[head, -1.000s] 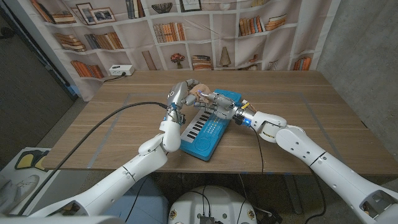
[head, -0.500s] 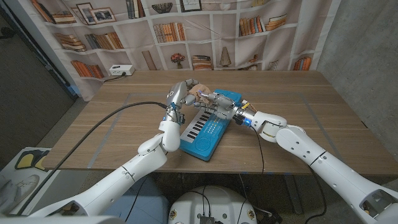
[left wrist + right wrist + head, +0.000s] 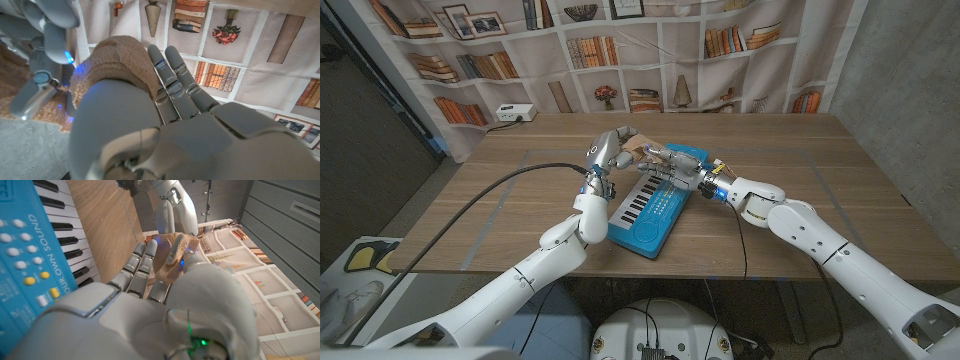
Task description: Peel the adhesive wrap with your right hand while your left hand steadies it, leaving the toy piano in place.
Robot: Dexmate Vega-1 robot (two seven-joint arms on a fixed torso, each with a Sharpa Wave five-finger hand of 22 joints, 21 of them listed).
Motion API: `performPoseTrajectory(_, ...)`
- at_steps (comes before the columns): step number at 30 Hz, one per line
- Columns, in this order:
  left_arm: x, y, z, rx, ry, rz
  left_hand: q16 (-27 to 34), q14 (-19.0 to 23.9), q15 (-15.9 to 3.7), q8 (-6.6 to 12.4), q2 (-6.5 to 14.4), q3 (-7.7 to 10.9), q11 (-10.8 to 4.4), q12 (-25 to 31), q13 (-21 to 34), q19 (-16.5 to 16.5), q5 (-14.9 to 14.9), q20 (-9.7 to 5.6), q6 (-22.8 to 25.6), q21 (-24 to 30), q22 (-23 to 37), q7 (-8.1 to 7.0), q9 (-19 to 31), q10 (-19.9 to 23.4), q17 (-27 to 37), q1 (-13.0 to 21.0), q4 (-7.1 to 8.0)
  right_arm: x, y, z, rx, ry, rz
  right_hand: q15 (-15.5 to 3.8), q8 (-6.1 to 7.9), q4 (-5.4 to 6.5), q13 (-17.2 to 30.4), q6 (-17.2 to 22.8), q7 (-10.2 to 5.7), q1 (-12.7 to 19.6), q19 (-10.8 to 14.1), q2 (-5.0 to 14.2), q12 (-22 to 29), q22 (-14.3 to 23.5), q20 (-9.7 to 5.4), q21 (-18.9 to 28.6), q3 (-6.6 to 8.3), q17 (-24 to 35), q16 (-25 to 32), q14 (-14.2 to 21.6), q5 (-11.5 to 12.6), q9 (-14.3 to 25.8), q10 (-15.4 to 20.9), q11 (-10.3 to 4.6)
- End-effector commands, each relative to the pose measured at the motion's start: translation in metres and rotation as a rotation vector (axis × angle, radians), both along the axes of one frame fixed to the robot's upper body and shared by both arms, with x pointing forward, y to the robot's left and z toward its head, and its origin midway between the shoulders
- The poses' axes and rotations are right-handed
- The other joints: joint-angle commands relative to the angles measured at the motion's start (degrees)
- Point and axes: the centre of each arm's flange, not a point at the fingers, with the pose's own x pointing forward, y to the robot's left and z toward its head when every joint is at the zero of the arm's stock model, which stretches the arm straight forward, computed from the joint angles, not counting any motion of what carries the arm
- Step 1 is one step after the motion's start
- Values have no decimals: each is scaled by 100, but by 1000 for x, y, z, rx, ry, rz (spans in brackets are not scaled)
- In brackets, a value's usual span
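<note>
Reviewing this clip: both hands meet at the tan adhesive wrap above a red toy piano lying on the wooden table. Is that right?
Not quite: the toy piano is blue, not red, as the head view shows. The rest stands: the left hand and right hand meet at the tan adhesive wrap above it, and the piano lies on the wooden table.

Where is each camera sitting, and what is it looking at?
Head view: up on the robot's head, looking down at the table, toy piano and both arms.
Left wrist view: on the left wrist, looking along the left robot hand at the tan wrap.
Right wrist view: on the right wrist, looking along the right robot hand toward the piano keys.
All three show the wrap.
</note>
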Motion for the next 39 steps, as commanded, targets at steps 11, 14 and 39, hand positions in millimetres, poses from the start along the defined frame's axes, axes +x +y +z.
performPoseTrajectory(11,-5,9,0,-10,-41,12,73,-14,11,-196,-7,77,-26,151,235,-121,187,13,-556,83,18,-252,310,-67,201,-44,-15,1,-9,5,2,-19,-20,-1104,5,-35,-88,75,49,-8,31,-50,-3,-18,-234,99,55,109,39,124,-19,64,101,2)
performPoseTrajectory(14,-6,9,1,-14,-47,12,62,-28,9,-236,-11,91,-25,161,239,-146,200,13,-605,100,18,-263,351,-75,222,-56,-17,1,-10,5,4,-18,-18,-1104,-5,-44,-99,88,40,-7,30,-55,3,-21,-238,113,55,123,37,129,-21,59,123,3)
performPoseTrajectory(39,-6,7,-5,-40,-121,37,-86,-1255,22,-1429,-192,605,-38,-209,-1166,-101,105,-12,-793,-491,-20,-296,-49,-911,-528,-1045,-22,-1,-8,5,-1,-27,10,-1106,-94,-105,-199,156,71,0,-7,-64,0,-54,-251,221,67,245,31,202,-35,37,185,2)
